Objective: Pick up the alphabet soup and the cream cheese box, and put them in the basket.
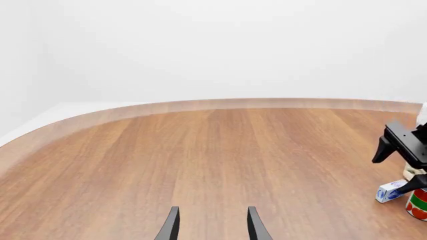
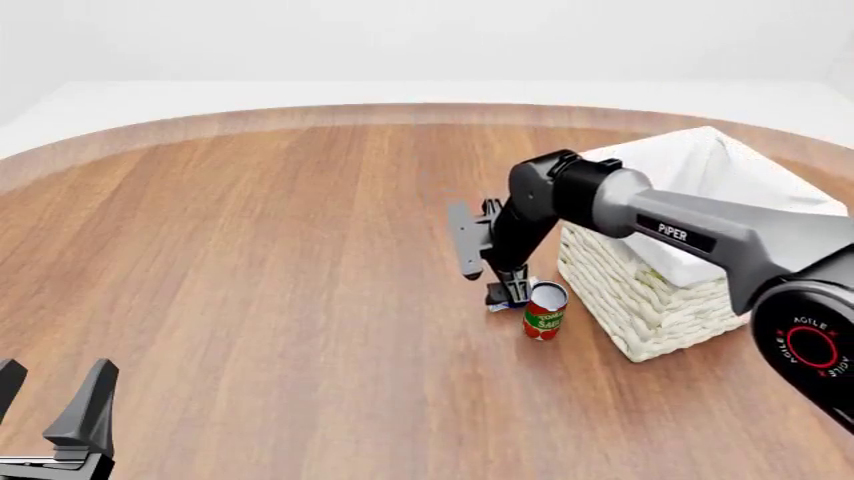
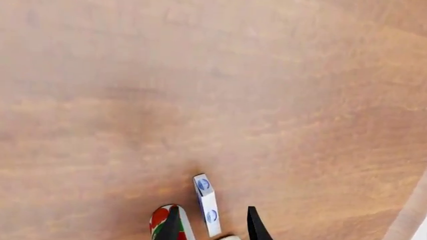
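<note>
Wood table (image 2: 267, 260); right arm's fingers (image 3: 212, 225) spread, straddling cream cheese box (image 3: 207, 204); left fingers (image 1: 212, 225) apart, idle.

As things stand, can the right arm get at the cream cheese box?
Probably yes: the right tool is open, with the cream cheese box lying between its fingers. The red and green can stands close beside one finger and could get nudged.

Bright, even, diffuse light, no glare. Renders sharp, but right wrist view soft and blurred. Faint soft shadow on the counter (image 3: 133, 100) in right wrist view. Counter rim curves strongly in left wrist view.
</note>
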